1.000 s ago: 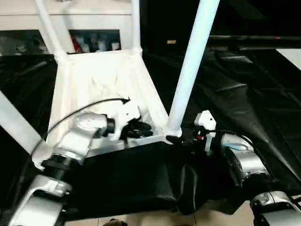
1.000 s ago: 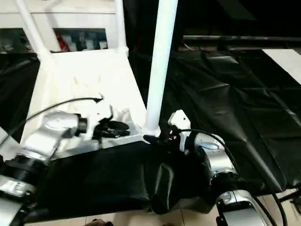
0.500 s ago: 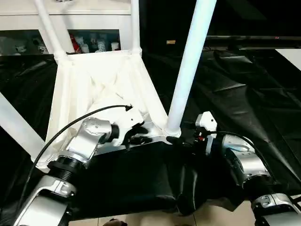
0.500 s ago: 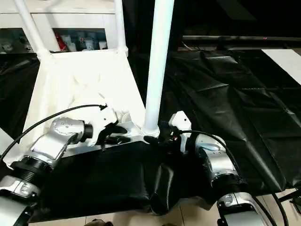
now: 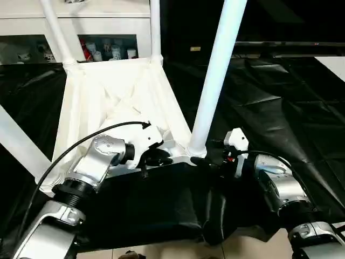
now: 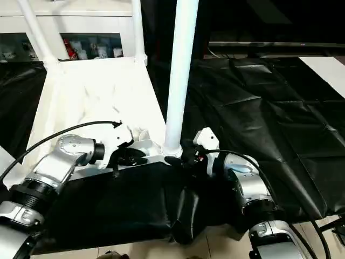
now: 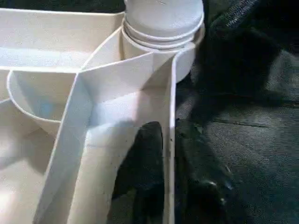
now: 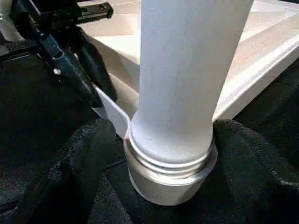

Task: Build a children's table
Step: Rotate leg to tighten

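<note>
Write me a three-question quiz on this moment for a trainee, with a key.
1. True or false: the table top lies with its ribbed underside facing up.
2. Which corner of the top holds the leg whose base the right pincer is at?
3. What is the left pincer clamped on? A) a screwdriver B) the top's near rim wall C) a loose screw

Key: 1 true; 2 the near right corner; 3 B, with one finger inside the wall and one outside.
</note>
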Robot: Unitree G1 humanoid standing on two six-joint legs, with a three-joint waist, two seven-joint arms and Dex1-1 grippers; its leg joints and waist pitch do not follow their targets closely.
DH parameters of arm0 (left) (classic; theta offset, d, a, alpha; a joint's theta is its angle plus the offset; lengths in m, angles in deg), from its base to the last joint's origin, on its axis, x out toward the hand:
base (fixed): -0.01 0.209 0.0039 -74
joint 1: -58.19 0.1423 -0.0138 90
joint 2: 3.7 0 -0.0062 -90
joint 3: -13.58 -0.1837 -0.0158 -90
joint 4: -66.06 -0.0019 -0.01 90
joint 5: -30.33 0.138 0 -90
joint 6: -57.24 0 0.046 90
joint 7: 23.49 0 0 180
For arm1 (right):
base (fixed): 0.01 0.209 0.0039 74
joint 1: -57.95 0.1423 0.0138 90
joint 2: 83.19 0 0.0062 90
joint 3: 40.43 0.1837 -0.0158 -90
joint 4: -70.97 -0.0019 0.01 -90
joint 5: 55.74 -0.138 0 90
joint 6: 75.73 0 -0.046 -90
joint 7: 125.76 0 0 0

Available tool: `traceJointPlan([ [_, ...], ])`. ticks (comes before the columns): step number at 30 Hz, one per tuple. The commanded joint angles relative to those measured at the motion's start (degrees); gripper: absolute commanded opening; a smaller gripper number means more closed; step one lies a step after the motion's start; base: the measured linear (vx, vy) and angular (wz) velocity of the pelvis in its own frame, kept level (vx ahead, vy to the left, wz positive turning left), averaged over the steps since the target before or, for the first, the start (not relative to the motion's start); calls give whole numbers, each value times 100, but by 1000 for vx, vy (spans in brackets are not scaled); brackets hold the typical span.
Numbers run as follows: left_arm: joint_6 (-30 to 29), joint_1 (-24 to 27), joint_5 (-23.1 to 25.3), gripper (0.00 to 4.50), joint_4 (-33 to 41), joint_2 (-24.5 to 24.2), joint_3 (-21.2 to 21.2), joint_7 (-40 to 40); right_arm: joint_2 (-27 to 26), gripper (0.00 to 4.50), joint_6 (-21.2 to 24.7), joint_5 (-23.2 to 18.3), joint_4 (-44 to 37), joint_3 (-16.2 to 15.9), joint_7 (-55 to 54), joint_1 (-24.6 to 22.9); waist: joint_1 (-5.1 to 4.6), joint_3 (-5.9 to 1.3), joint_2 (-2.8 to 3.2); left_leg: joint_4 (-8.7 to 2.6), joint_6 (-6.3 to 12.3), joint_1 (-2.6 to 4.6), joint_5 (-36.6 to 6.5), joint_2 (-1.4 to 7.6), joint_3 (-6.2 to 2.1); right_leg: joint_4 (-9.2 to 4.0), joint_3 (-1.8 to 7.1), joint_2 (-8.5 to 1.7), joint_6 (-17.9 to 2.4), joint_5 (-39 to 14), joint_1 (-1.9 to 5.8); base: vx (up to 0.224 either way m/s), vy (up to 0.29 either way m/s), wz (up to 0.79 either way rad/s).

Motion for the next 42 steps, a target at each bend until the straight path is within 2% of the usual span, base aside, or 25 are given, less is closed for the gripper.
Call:
traceJointPlan([
  [1, -23, -26, 31, 24, -105, -61, -96, 68, 85, 376, -24, 35, -38, -24, 64, 51, 23, -403, -13, -403, 303, 188, -1043, 376, -223, -313, 203, -354, -1583, -612, 228, 0, 0, 0],
  [3, 4, -53, 3, 16, -158, -59, -112, 163, 106, 376, 16, 9, 20, -2, 118, 122, 23, -401, -6, -404, 297, 192, -1061, 376, -223, -316, 199, -350, -1584, -644, 224, 0, 0, 0],
  [4, 4, -53, 3, 6, -158, -59, -112, 163, 106, 403, 16, 9, 20, -2, 118, 122, 23, -401, -6, -404, 297, 192, -1061, 376, -223, -316, 199, -350, -1584, -644, 224, 0, 0, 0],
  [7, 148, 21, -87, 6, -141, -43, -239, 532, 117, 403, 83, 18, 73, -56, 264, 218, 39, -407, -4, -398, 325, 186, -998, 384, -219, -294, 193, -347, -1609, -574, 231, 0, 0, 0],
  [9, 189, 70, -63, 0, -116, -38, -325, 640, 104, 437, -45, 124, 104, -96, 148, 254, 46, -409, -3, -394, 333, 190, -952, 383, -213, -286, 193, -341, -1633, -482, 223, 0, 0, 0],
  [11, 211, 91, -54, 0, -107, -27, -358, 672, 88, 437, -107, 170, 128, -110, 86, 280, 56, -409, 2, -391, 321, 206, -945, 382, -207, -285, 194, -343, -1644, -449, 207, 0, 0, 0],
  [17, 277, 88, -29, 0, -130, 14, -404, 746, 36, 437, -143, 220, 283, -137, 112, 413, 100, -391, 9, -421, 164, 218, -1219, 390, -217, -316, 203, -349, -1554, -777, 206, 0, 0, 0],
  [20, 331, 35, -17, 0, -223, 26, -387, 737, 21, 402, -173, 240, 358, -135, 141, 463, 116, -400, -2, -415, 175, 217, -1151, 387, -212, -300, 202, -344, -1557, -645, 209, 0, 0, 0],
  [22, 337, 27, -16, 0, -235, 23, -384, 737, 11, 400, -161, 218, 372, -122, 158, 477, 137, -402, 2, -408, 212, 211, -1085, 387, -210, -291, 204, -350, -1565, -568, 212, 0, 0, 0],
  [24, 344, 24, -18, 0, -242, 19, -382, 741, 3, 366, -160, 198, 399, -119, 178, 494, 142, -401, 6, -413, 209, 212, -1105, 390, -215, -293, 198, -350, -1560, -629, 211, 0, 0, 0],
  [26, 353, 26, -20, 0, -250, 10, -376, 746, -3, 357, -175, 189, 437, -134, 220, 510, 139, -394, 2, -417, 187, 211, -1165, 388, -215, -302, 199, -350, -1550, -704, 208, 0, 0, 0],
  [28, 355, 27, -23, 0, -253, 6, -372, 749, -3, 327, -180, 190, 454, -141, 240, 513, 140, -392, 5, -424, 161, 213, -1218, 393, -220, -310, 202, -355, -1535, -775, 208, 0, 0, 0],
  [35, 346, 18, -52, 0, -320, 26, -306, 712, -44, 277, -4, 138, 457, -164, 417, 448, 137, -387, 6, -429, 160, 210, -1225, 391, -220, -312, 203, -347, -1527, -787, 204, 0, 0, 0],
  [38, 331, -58, -30, 0, -520, 198, -219, 403, -170, 250, 191, 106, 530, -117, 224, 348, 129, -358, 3, -451, 106, 219, -1422, 387, -218, -353, 211, -349, -1490, -1083, 194, 0, 0, 0],
  [41, 306, -178, 92, 0, -800, 544, -199, -164, -435, 241, 236, 249, 802, -6, -694, 275, 99, -308, -5, -493, -163, 293, -2026, 394, -259, -460, 232, -395, -1304, -1986, 134, 0, 0, 0],
  [42, 304, -212, 128, 0, -875, 642, -200, -320, -517, 241, 249, 280, 878, 39, -984, 276, 67, -309, -24, -500, -242, 287, -2180, 376, -289, -495, 233, -414, -1172, -2365, 141, 0, 0, 0],
])
